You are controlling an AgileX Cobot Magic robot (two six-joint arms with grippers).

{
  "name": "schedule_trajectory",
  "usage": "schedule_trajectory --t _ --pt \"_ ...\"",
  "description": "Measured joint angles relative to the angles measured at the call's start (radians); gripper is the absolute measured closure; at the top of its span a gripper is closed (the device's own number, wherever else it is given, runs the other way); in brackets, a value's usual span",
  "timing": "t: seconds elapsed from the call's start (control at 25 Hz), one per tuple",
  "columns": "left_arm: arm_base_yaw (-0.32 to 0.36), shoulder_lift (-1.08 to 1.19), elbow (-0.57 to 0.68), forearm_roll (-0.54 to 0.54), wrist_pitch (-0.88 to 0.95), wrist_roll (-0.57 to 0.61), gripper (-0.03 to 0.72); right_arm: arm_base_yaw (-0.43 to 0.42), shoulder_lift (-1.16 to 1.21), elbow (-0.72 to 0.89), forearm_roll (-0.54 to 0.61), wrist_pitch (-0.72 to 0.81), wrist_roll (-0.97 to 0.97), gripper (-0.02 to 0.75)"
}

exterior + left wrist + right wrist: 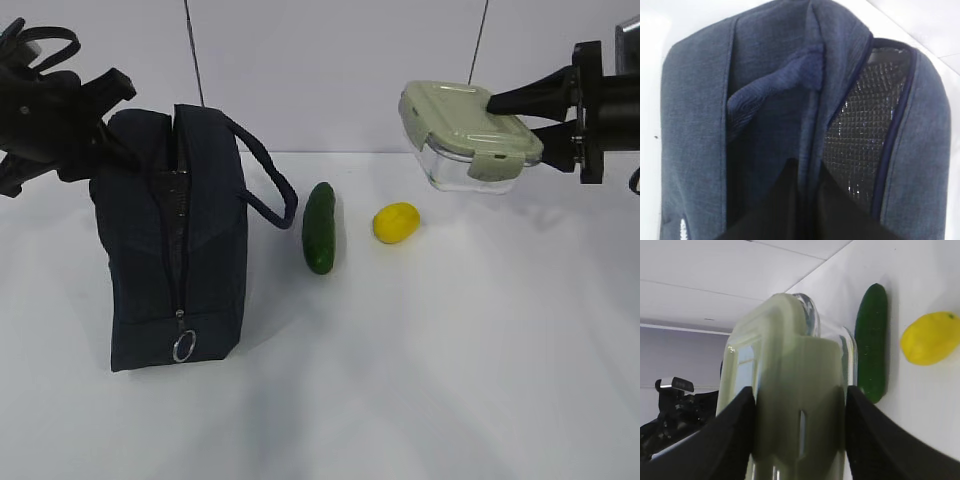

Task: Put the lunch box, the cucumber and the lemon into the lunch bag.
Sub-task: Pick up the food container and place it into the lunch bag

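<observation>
Nothing is packed yet: the right gripper (520,108) clamps the sage-lidded clear glass lunch box (468,135) aloft, the left gripper (108,118), pinched together, holds the navy fabric lunch bag (175,240) at its top edge; the dark green cucumber (320,227) and yellow lemon (396,222) wait on the white table (450,360).

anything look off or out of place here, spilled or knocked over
Nothing spilled or damaged. The lunch box is held tilted in the air by the right gripper, lid on. The cucumber and lemon lie apart on the table. The lunch bag stands upright.
</observation>
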Motion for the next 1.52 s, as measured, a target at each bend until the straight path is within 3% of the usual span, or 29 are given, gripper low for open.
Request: schedule_trajectory --t 0.36,0.6,0.96,1.52 --pt "-0.026 0.000 0.000 0.011 -0.022 -0.029 0.685 0.153 -0.011 0.000 0.108 0.000 0.004 0.330" --pt "-0.026 0.000 0.000 0.039 -0.028 -0.061 0.685 0.242 -0.011 -0.076 0.113 0.000 0.004 0.330" --pt "-0.026 0.000 0.000 0.048 -0.028 -0.067 0.685 0.400 -0.011 -0.216 -0.040 -0.117 0.022 0.330" --pt "-0.026 0.000 0.000 0.067 -0.037 -0.095 0.685 0.525 -0.007 -0.229 -0.050 -0.316 0.029 0.330"
